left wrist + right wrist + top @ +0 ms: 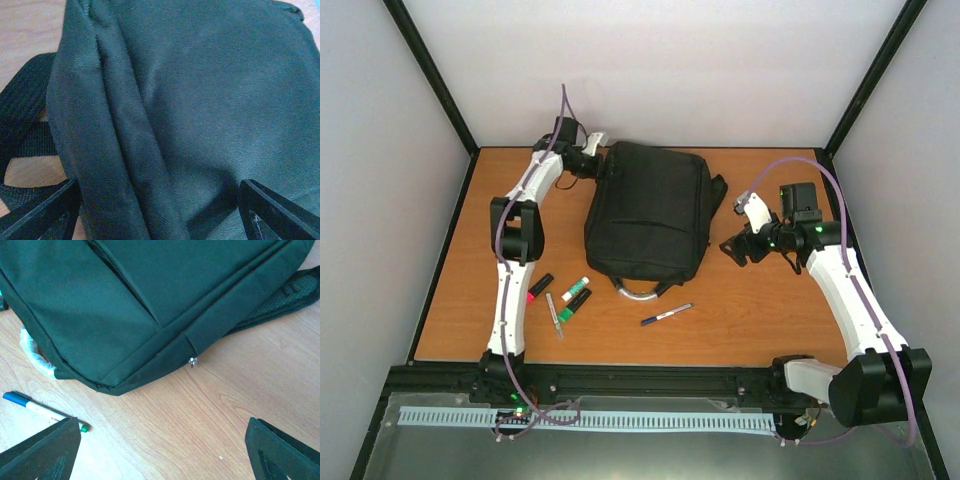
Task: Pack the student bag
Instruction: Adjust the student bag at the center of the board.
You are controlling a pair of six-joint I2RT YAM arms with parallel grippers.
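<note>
1. A pen [666, 315] and markers [576, 300] lie loose on the tabletop [760, 310], nearest the arm bases.
2. The student bag [648, 215] lies flat mid-tabletop, with its grey loop handle [638, 291] toward the bases. It is soft, limp cloth and probably light, so it should sag rather than lift stiffly.
3. The right claw [162, 440] gapes empty over bare wood beside the bag. The loop handle looks the firmest purchase.
4. The left claw [160, 210] is spread wide astride a fabric fold at the far corner, not pinching it.

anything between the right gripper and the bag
Only bare table lies between the right gripper and the student bag. This is clearest in the right wrist view. The blue-capped pen lies off to one side.
</note>
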